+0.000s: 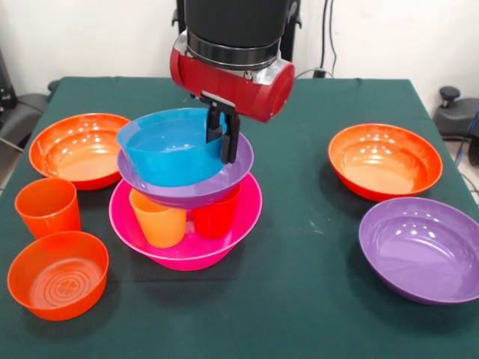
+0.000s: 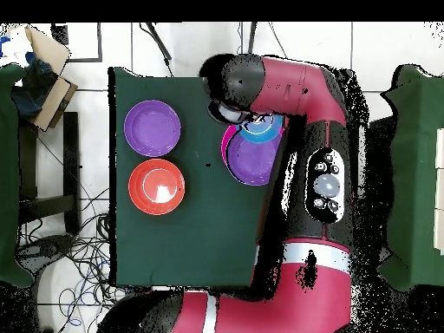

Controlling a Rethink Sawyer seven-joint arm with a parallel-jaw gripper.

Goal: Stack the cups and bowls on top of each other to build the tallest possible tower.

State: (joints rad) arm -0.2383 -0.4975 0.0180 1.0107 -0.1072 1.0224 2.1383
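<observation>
Non-task stuff: table, cables, edge clutter.
Dark green tablecloth (image 1: 314, 292) covers the table, w/ a few pale specks on it. Front view: white wall (image 1: 90, 37) behind; black cables (image 1: 327, 37) hang down it at upper right; black chair-like objs at left edge (image 1: 15, 112) and right edge (image 1: 456, 112), only partly seen. Overhead view: cardboard box (image 2: 48, 56) at upper left, tangled cables on floor (image 2: 74, 251) at lower left, white tiled floor (image 2: 173, 43) along top.

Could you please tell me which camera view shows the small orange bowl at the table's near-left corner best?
The front view: the small orange bowl sits whole and unobstructed beside an orange cup. The overhead view does not show it; the robot's arm covers that side of the table.
</observation>
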